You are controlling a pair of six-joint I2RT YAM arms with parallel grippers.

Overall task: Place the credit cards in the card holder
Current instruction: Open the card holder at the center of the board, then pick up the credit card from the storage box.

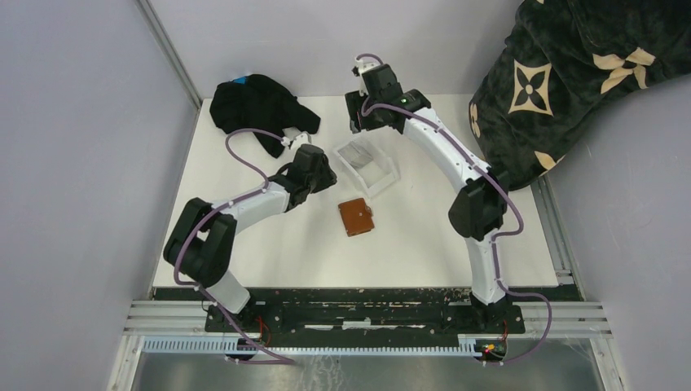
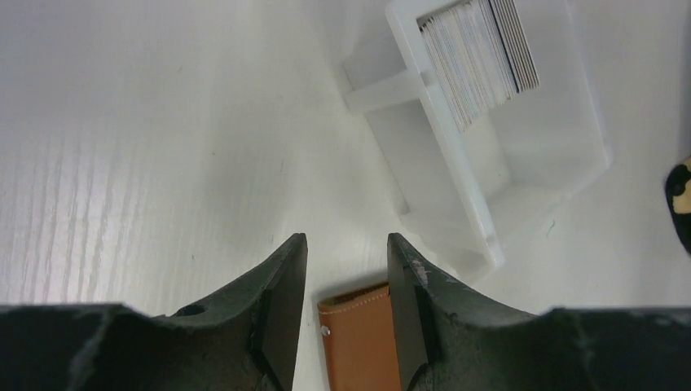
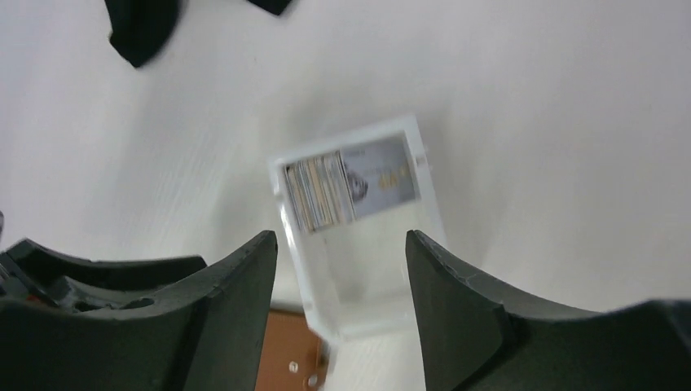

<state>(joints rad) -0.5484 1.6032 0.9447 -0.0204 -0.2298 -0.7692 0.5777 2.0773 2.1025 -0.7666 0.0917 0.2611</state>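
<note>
white worktop [image 1: 269,252] carries everything. big dark plush blanket with beige flower print [image 1: 554,81] hangs over the far right corner. crumpled black cloth [image 1: 253,102] sits at the far left corner. clear plastic rectangular tray [image 1: 379,173] lies around the worktop's middle, a bit toward the far edge. small brown leather wallet [image 1: 356,217] lies closed and flat at the middle, just beside the tray's near end; cannot tell if they touch. stack of thin greyish cards [image 1: 354,153] stands on edge in the tray's far end, none in the wallet yet. left claw [image 2: 346,244] is over the worktop just left of the tray, narrow gap between its fingers, holding nothing; the wallet shows below it. right claw [image 3: 341,240] hangs over the tray's far end, spread wide, empty.
</note>
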